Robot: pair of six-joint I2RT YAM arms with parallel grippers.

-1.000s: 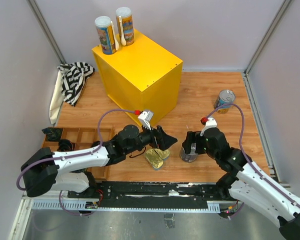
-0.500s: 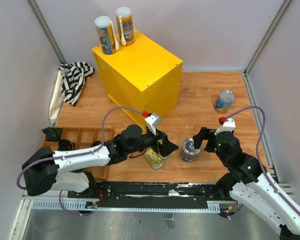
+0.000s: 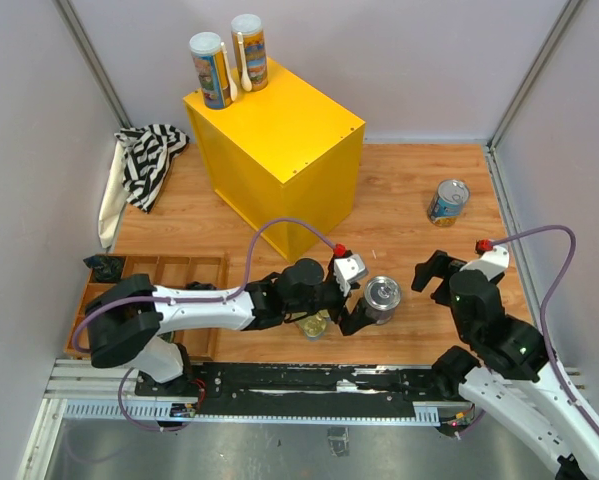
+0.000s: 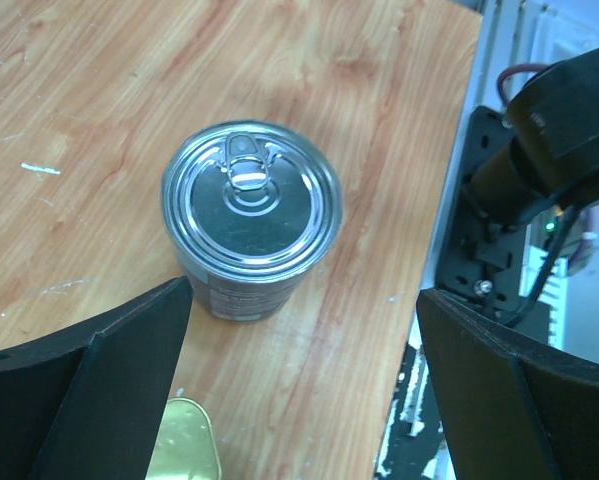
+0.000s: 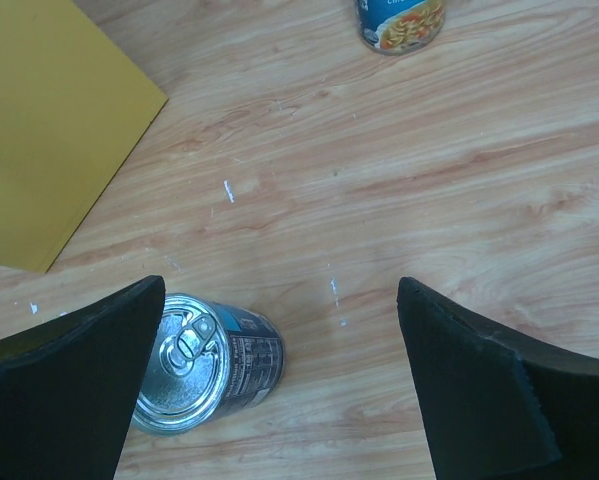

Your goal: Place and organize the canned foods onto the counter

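A silver-topped, blue-labelled can (image 3: pixel 383 297) stands upright on the wooden floor. My left gripper (image 3: pixel 363 304) is open right beside it, and the can (image 4: pixel 251 215) sits just beyond its spread fingertips (image 4: pixel 304 295). A gold tin (image 4: pixel 184 445) lies under that arm (image 3: pixel 313 323). My right gripper (image 3: pixel 434 273) is open and stands off to the can's right; the can (image 5: pixel 204 365) shows by its left finger (image 5: pixel 79 380). A second blue can (image 3: pixel 448 201) stands far right (image 5: pixel 401 22). Two tall cans (image 3: pixel 210 70) (image 3: pixel 249 52) stand on the yellow counter (image 3: pixel 279 140).
A striped cloth (image 3: pixel 149 160) lies left of the counter. A wooden compartment tray (image 3: pixel 159 275) with small black objects (image 3: pixel 107 265) sits at the near left. The counter's side (image 5: pixel 49 120) rises left of the right gripper. The right arm's base (image 4: pixel 549 130) is at the near right.
My left gripper has swung right from the gold tins to the silver-topped can. My right gripper has drawn back to the right, away from that can.
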